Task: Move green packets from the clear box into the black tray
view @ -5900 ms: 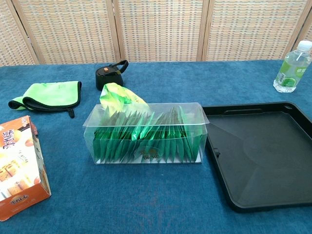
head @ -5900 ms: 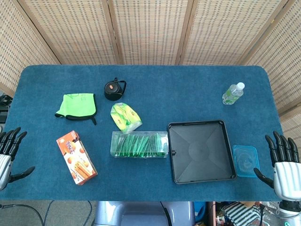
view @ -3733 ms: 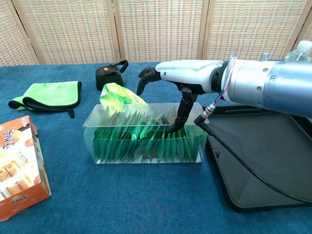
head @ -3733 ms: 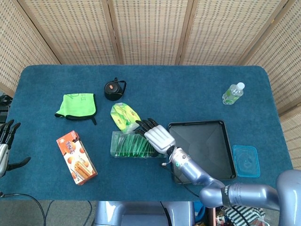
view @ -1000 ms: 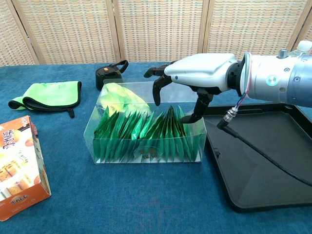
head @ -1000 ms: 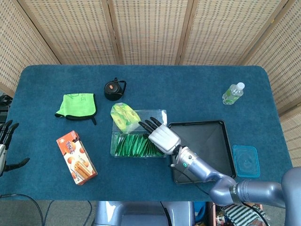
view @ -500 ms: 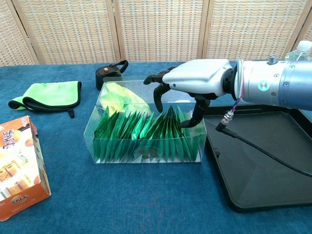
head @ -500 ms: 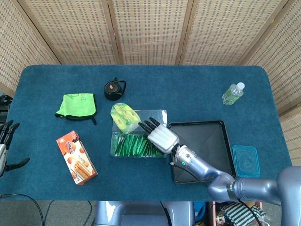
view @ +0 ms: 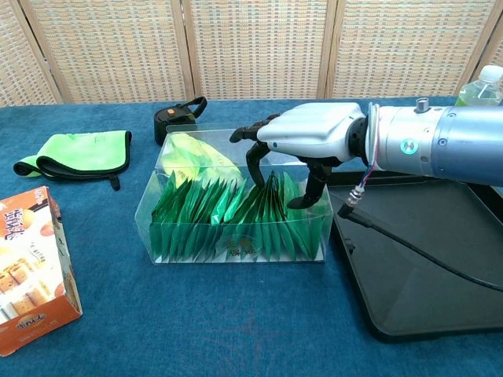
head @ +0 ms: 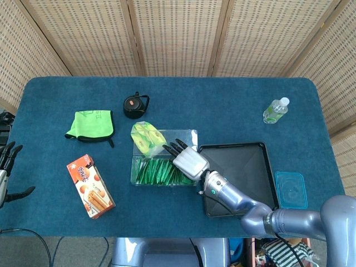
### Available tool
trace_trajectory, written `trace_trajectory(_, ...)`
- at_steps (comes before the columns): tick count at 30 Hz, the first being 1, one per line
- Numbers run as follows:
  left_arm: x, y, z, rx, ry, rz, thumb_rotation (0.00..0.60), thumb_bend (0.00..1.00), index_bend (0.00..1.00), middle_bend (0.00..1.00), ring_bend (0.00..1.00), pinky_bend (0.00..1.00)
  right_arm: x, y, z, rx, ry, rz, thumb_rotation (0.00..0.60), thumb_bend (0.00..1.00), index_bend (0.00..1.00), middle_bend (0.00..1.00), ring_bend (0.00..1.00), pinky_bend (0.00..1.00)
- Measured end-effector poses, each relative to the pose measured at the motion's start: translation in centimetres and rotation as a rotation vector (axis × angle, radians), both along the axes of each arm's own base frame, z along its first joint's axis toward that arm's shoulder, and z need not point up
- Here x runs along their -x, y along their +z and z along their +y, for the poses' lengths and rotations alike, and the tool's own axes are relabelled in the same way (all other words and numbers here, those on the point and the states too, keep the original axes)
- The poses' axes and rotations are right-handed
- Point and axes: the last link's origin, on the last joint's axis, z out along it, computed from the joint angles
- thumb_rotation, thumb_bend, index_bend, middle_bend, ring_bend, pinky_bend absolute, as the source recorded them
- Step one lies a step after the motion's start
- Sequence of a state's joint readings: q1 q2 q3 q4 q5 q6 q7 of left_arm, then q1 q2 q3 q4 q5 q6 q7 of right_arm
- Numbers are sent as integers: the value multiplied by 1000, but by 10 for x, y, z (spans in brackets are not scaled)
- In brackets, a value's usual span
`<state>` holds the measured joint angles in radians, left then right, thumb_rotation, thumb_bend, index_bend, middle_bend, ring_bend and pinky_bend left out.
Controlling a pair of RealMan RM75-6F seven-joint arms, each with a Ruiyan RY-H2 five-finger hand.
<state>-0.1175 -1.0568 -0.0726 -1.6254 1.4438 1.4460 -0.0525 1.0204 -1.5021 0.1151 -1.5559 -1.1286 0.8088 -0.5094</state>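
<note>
The clear box [head: 137,166] [view: 236,239] stands mid-table with its lid folded back, filled with several upright green packets [head: 157,173] [view: 212,216]. My right hand [head: 189,159] [view: 306,135] hovers over the box's right half, palm down. Its fingers [view: 256,166] and thumb dip among the packet tops with some packets between them, and no grip shows. The black tray [head: 245,181] [view: 424,275] lies empty just right of the box. My left hand [head: 6,173] hangs at the table's far left edge with fingers spread, holding nothing.
A yellow-green bag [head: 146,136] [view: 189,157] sits behind the box. A black round pouch [head: 135,105], a green cloth [head: 90,124] and an orange snack box [head: 90,186] lie to the left. A bottle [head: 276,110] stands far right, with a blue lid [head: 291,189] beside the tray.
The box's lid now lies folded back. Over the last second my right hand has sunk lower and slightly left, its fingers going deeper among the packets. My left hand has stayed put.
</note>
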Motion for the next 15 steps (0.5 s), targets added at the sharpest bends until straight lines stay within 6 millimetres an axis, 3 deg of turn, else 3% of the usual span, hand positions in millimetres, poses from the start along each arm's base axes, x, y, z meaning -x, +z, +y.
trace_trajectory(15,0,0,0,1,0,0,600,81,0,0,0,0,3,-3,-1,20,-2,0,600,506,506,24,0,33)
